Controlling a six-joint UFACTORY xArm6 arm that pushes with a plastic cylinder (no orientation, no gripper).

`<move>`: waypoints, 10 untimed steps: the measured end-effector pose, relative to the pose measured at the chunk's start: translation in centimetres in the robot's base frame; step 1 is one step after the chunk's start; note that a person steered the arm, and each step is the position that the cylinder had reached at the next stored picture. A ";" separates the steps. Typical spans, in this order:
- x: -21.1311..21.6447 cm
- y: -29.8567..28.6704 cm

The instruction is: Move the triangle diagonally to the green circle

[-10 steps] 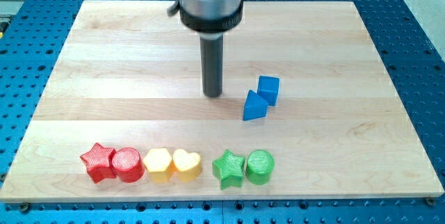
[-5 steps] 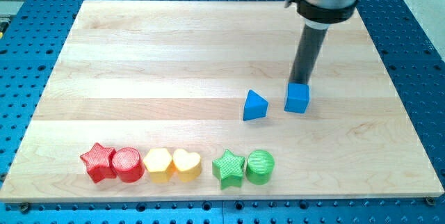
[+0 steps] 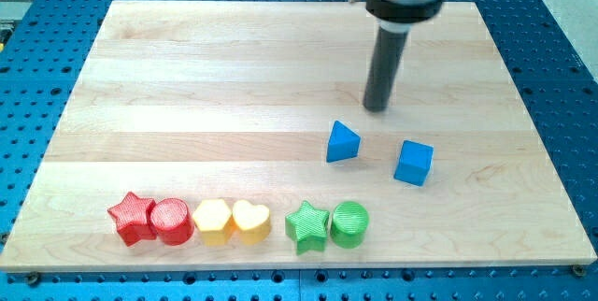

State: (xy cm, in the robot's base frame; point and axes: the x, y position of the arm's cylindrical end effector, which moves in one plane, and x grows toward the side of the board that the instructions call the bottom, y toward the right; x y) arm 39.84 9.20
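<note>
My tip (image 3: 377,108) sits on the wooden board (image 3: 187,77), just above and to the view's right of the blue triangle (image 3: 342,141), not touching it. No jaws here, just a bare rod, holding nothing. The arm's upper housing is cut off by the view's top edge.

Blue triangle is near board centre, slightly right. Blue cube (image 3: 413,163) lies to its right and a bit lower, apart from it and tilted relative to the board edges.

Green circle (image 3: 349,223) is directly below the triangle, well apart, touching the green star (image 3: 307,226) on its left. The rest of the bottom row, going left: yellow heart (image 3: 251,221) touching a yellow block (image 3: 213,222) whose shape is hard to make out, then red circle (image 3: 171,222) touching red star (image 3: 131,217).

Board's bottom corners run close to the frame edge; blue perforated table (image 3: 561,77) surrounds it.
</note>
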 end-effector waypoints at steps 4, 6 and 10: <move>9.5 -2.5; 6.0 4.9; 3.9 6.5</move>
State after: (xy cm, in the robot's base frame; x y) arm 43.72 15.65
